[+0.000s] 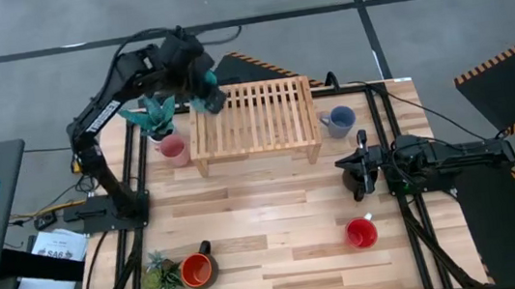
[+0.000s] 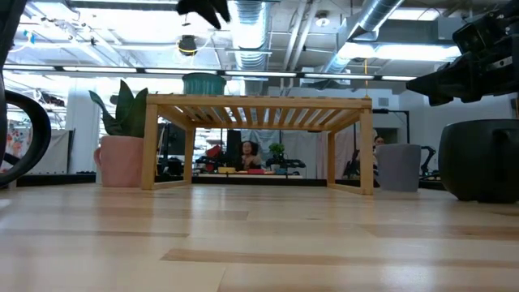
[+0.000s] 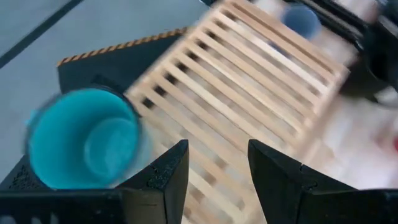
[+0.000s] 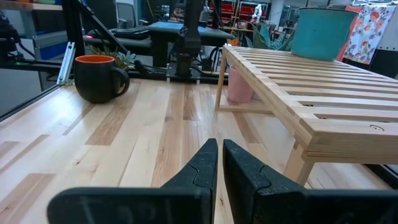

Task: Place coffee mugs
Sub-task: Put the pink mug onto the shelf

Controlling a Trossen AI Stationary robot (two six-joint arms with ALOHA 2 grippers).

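The teal mug [image 3: 84,140] stands upright by its base on the far-left corner of the wooden slatted rack [image 1: 254,116]; it also shows in the low view [image 2: 203,83]. My left gripper [image 3: 217,168] hovers open just above the rack, beside the mug and apart from it [image 1: 215,100]. The pink mug [image 1: 173,151] stands on the table left of the rack, the grey-blue mug [image 1: 337,121] right of it. The red mug [image 1: 362,233] is near the right front. A dark mug with an orange inside [image 1: 197,270] is at the left front. The black mug [image 2: 485,160] stands by my right gripper [image 4: 219,163], which is shut and low over the table [image 1: 362,167].
A potted green plant [image 1: 155,117] stands by the pink mug, close under the left arm. Another plant [image 1: 164,277] sits beside the dark orange-lined mug. Bare wood lies across the middle of the table [image 1: 266,216]. People show in the room beyond [image 2: 247,154].
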